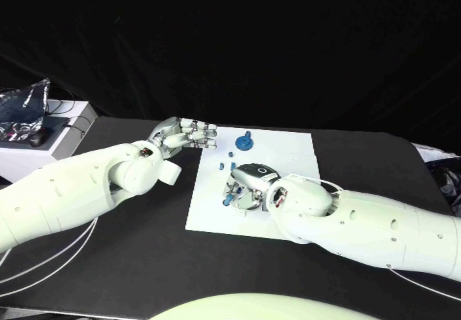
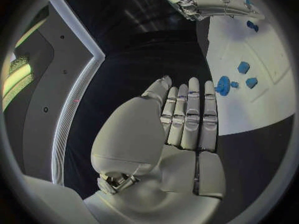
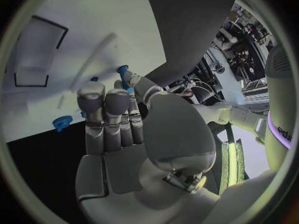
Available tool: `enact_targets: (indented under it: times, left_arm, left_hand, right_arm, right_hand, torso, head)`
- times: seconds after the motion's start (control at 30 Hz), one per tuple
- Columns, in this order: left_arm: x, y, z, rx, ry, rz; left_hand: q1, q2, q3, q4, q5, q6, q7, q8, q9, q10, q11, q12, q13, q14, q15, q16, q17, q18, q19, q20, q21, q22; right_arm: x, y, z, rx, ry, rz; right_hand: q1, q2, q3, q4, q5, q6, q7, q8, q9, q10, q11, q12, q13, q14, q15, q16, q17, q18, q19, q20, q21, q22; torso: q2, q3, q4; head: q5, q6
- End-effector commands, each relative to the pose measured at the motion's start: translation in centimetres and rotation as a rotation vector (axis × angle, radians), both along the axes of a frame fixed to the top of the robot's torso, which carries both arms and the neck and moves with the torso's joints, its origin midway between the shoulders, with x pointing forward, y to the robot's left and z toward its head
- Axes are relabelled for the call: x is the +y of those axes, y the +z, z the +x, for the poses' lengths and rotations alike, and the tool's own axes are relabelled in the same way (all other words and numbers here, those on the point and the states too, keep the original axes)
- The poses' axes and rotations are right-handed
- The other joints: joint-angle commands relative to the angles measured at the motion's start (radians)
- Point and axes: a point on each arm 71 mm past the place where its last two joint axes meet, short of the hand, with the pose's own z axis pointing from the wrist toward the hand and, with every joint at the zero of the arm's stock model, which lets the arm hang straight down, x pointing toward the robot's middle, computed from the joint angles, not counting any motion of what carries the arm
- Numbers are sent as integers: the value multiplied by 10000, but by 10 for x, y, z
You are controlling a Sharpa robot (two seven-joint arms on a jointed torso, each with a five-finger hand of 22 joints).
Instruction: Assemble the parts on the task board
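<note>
1. Looking at the task board [image 1: 288, 150] first, we see it lying flat in the middle of the black table [image 1: 384, 160], so both of our hands can get to it.
2. A blue gear part [image 1: 245, 142] stands near the far edge of the board, and some small blue parts [image 1: 226, 163] sit just in front of it, waiting for their turn.
3. Our right hand [image 1: 252, 187] is low over the near half of the board. Its fingers are bent in around a small blue part [image 1: 232, 194]; we think it pinches it to put it in place.
4. Our left hand [image 1: 185, 137] waits beside the board's far left corner. Its fingers are close together and nearly straight, with nothing in them, so it stays out of the way.
</note>
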Motion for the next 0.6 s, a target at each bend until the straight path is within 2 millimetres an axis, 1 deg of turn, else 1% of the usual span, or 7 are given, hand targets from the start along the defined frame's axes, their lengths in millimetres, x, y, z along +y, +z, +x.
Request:
enact_targets:
  times: [0.03,0.07,0.13,0.17,0.23,0.43,0.6]
  left_arm:
    - [-3,1,0,-21,-154,-143]
    - [-3,1,0,-21,-156,-144]
    - [-3,1,0,-19,-161,-145]
    - [-3,1,-1,-18,-163,-146]
    - [-3,1,-1,-17,-168,-147]
    - [-3,1,0,-8,-164,-154]
    - [-4,0,0,22,-193,-177]
  left_hand:
    - [-2,-48,39,-4,17,15,42,4,6,-52,37,-32,-13,-61,-10,-25,-8,-185,-43,-14,57,-2]
    - [-2,-48,39,-4,17,15,42,4,6,-52,37,-32,-13,-61,-10,-25,-8,-185,-43,-14,57,-2]
    - [-2,-48,39,-4,17,15,42,4,6,-52,37,-32,-13,-61,-10,-25,-8,-185,-43,-14,57,-2]
    - [-2,-48,39,-4,17,15,42,4,6,-52,37,-32,-13,-61,-10,-25,-8,-185,-43,-14,57,-2]
    - [-2,-48,39,-4,17,15,42,4,6,-52,37,-32,-13,-61,-10,-25,-8,-185,-43,-14,57,-2]
    - [-2,-48,39,-4,17,15,42,4,6,-52,37,-32,-13,-61,-10,-25,-8,-185,-43,-14,57,-2]
    - [-44,-67,81,-4,14,6,51,5,6,-62,42,-33,-13,-51,-11,-25,-8,-171,-10,-26,96,8]
  right_arm:
    - [2,-3,0,-48,127,-162]
    - [2,-4,1,-15,139,-151]
    - [3,-7,1,66,171,-109]
    - [4,-9,1,105,191,-75]
    - [5,-11,0,169,242,7]
    - [8,-13,-4,318,523,370]
    - [6,-14,-6,364,616,568]
  right_hand:
    - [44,210,-9,-45,31,-16,53,18,442,76,-67,50,11,-50,-1,3,-22,140,423,-34,-136,823]
    - [23,187,-21,-38,64,-85,80,2,419,-9,-37,45,6,-54,16,-9,-29,153,413,-28,-216,805]
    - [-120,51,-131,34,466,-311,137,1,338,-252,43,52,3,-53,70,-33,-45,198,399,4,-452,748]
    - [-171,-11,-196,68,528,-421,160,-7,295,-393,84,50,-1,-55,100,-46,-54,237,387,24,-649,701]
    - [-248,-165,-434,198,549,-575,172,3,186,-577,136,49,-3,-47,147,-79,-83,325,386,96,-976,604]
    - [-176,-384,-1000,514,413,-742,157,19,-25,-776,177,60,2,-35,179,-78,-119,435,496,161,-1378,528]
    - [-91,-628,-1391,495,499,-959,178,-7,-60,-1267,317,55,-3,-47,260,-56,-124,516,494,208,-1754,431]
  torso:
    - [6,-5,-5]
    - [7,-5,-3]
    - [7,-3,11]
    - [7,-5,15]
    - [4,-3,21]
    - [-4,1,6]
    - [-9,-2,-10]
  head:
    - [1,6]
    - [1,11]
    - [-8,4]
    - [-7,-1]
    - [7,-18]
    - [27,2]
    - [28,12]
